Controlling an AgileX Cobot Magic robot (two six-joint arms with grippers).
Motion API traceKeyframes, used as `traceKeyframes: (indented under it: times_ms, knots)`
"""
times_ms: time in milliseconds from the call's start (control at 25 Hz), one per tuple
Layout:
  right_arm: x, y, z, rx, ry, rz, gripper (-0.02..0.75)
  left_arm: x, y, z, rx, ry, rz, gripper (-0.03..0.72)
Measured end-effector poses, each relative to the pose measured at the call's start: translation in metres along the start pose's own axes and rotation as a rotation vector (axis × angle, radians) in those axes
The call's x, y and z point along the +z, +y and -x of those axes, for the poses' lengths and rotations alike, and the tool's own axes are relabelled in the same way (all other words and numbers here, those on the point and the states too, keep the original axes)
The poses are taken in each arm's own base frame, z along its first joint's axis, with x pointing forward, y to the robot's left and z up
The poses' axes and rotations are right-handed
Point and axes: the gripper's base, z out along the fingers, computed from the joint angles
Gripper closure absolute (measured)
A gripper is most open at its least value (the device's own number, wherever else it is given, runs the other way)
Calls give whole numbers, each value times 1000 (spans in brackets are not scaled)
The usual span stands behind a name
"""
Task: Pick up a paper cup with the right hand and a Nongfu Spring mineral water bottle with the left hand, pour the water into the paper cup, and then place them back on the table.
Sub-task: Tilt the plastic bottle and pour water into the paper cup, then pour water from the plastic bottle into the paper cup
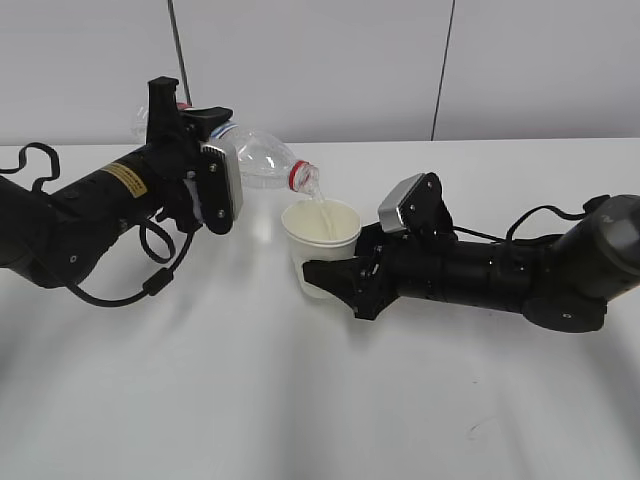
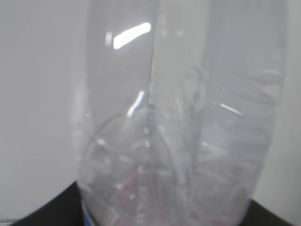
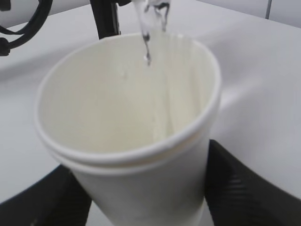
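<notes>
My left gripper is shut on the Nongfu Spring bottle, tipped with its red-ringed neck down to the right. A thin stream of water runs from the mouth into the paper cup. My right gripper is shut on the cup's lower body and holds it upright, mouth under the bottle's neck. In the right wrist view the cup fills the frame between two black fingers, with water falling in. In the left wrist view the clear bottle fills the frame and hides the jaws.
The white table spreads around both arms. A grey panelled wall stands behind the table's far edge. The left arm's black cable loops down near the tabletop.
</notes>
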Motion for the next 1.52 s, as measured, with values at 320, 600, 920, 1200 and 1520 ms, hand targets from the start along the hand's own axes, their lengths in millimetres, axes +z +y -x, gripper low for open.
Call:
traceKeyframes:
  times_ms: [320,600,920,1200,1520]
  knots:
    - [0,0,0,0,0,0,244,0,0,0,7,0,5,359]
    - [0,0,0,0,2,-1,244,0,0,0,10,0,5,359]
    - [0,0,0,0,4,-2,244,0,1,0,16,0,6,359]
    - [0,0,-1,0,6,-3,244,0,1,0,21,0,7,359]
    - [0,0,0,1,5,-4,244,0,1,0,21,0,8,359]
